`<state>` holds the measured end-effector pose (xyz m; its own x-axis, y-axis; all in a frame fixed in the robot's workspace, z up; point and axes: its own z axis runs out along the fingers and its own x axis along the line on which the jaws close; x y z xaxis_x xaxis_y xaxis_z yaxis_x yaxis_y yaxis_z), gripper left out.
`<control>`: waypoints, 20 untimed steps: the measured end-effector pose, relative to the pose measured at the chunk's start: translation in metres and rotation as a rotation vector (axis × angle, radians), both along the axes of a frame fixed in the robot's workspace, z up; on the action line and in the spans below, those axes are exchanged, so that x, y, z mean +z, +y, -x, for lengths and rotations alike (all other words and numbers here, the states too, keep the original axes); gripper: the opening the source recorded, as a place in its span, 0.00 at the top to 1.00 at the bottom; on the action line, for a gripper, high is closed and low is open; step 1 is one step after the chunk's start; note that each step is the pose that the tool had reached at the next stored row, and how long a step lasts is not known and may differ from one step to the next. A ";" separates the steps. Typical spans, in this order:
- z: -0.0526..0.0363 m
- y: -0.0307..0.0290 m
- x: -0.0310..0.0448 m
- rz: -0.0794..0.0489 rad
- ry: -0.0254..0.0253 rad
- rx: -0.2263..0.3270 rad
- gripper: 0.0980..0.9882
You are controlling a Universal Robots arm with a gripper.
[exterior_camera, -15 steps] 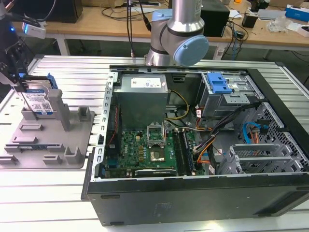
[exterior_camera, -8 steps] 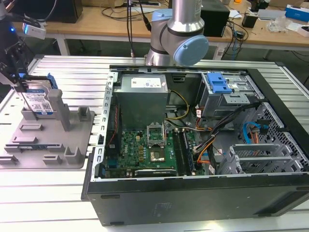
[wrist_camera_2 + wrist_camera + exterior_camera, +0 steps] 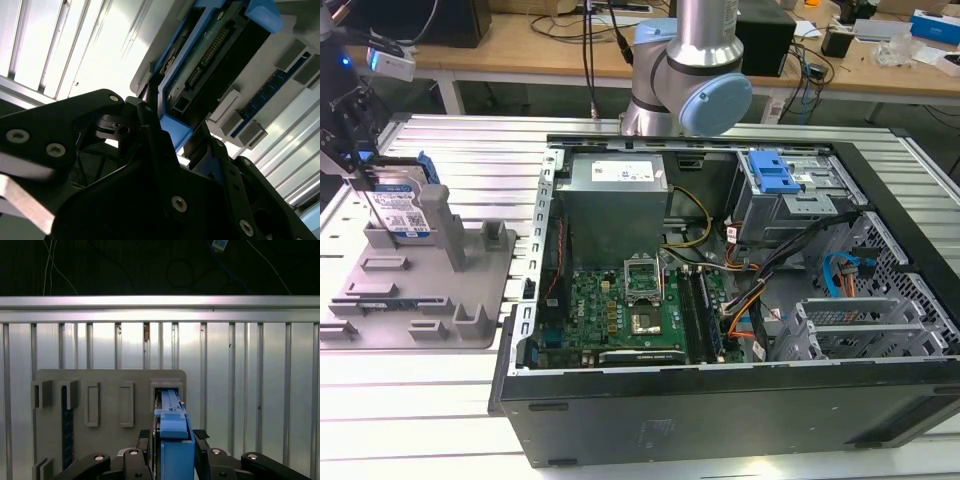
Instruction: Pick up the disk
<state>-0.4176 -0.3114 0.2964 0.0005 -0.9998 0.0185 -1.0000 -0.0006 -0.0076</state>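
While the one disk (image 3: 402,208) stands on edge in the grey tray (image 3: 420,300) at the exterior view's left, the gripper (image 3: 358,170) is down over its top edge with a finger on each side of it. One disk, one gripper, one tray, one computer case (image 3: 720,300).

In the first wrist view the disk (image 3: 175,440) shows edge-on as a blue rail, with the two black fingers (image 3: 145,437) sitting close against both sides. Jaws look nearly closed onto the disk, no gap visible on either side; the disk's lower end is down in the tray's slot (image 3: 167,390). The tray (image 3: 110,400) there shows about four more rectangular slots in a row beside the occupied one, with a blue strip in one at the far end.

In the second wrist view the disk (image 3: 210,65) is seen from close up: dark underside, connector row, blue rail along the edge, one finger (image 3: 150,130) pressed against the rail. The gripper (image 3: 170,145) body is black with screws.

The exterior view shows the disk's white-and-blue label facing the camera. Several upright posts on the tray, the tallest just beside the disk. The tray lies on the slatted metal table (image 3: 420,420), just beside the open case. The arm's base (image 3: 685,80) stands behind the case. Inside the case: one green board, one grey box, one blue-latched cage.
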 end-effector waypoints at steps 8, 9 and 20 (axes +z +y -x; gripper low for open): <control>0.0000 0.0000 0.0000 0.000 0.0000 0.000 0.62; 0.0000 0.0000 0.0000 0.000 0.0000 -0.001 0.70; 0.0000 0.0000 0.0157 0.000 0.0000 -0.001 0.70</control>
